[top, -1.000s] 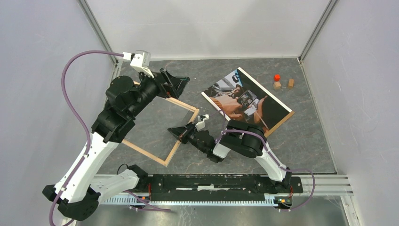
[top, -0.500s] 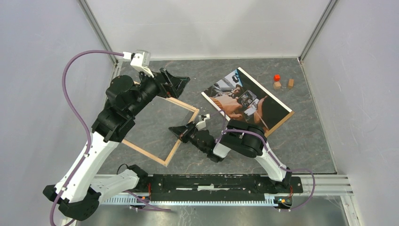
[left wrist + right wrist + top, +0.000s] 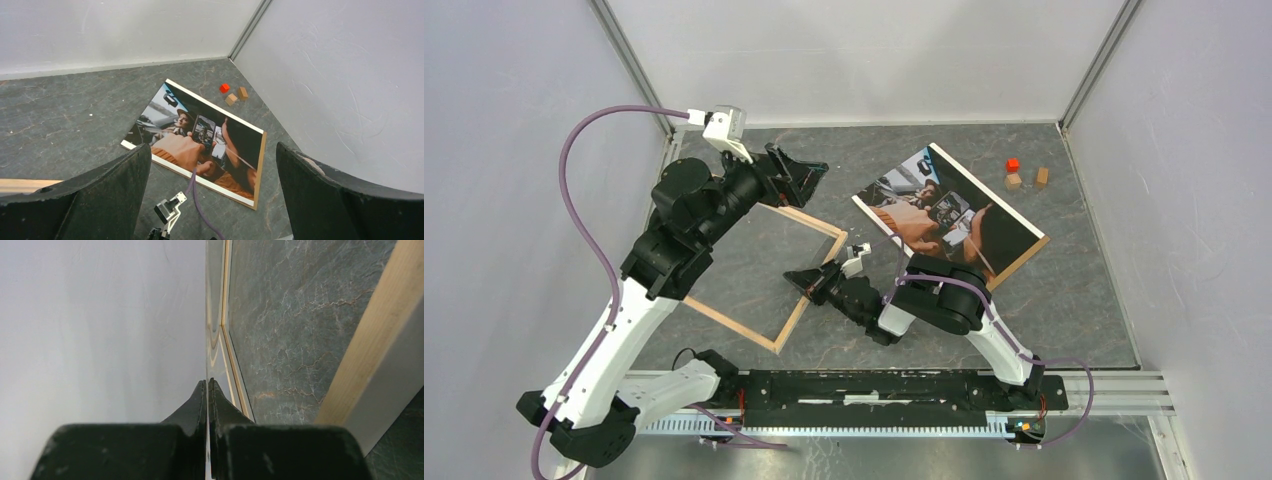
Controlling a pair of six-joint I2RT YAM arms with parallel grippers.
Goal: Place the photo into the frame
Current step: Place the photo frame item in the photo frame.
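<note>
1. The photo (image 3: 947,213) lies flat and face up on the tabletop (image 3: 1064,290), right of centre, apart from the frame (image 3: 729,324).
2. The frame lies left of centre, pale wood side up.
3. The right pincer (image 3: 796,275) is at the frame's right rail, fingers together and clamped on the edge of a thin clear pane (image 3: 774,240).
4. The left pincer (image 3: 812,182) is above the frame's far corner, fingers apart and holding nothing.
5. A red cube (image 3: 1012,164) and two wooden blocks (image 3: 1042,176) sit beyond the photo.

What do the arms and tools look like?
White links, black joint housings, a purple cable along each. The left arm carries a white camera block at the wrist; the right arm a smaller one. The left tool and right tool are matte black, with broad wedge fingers tapering to thin tips. No markings legible.
</note>
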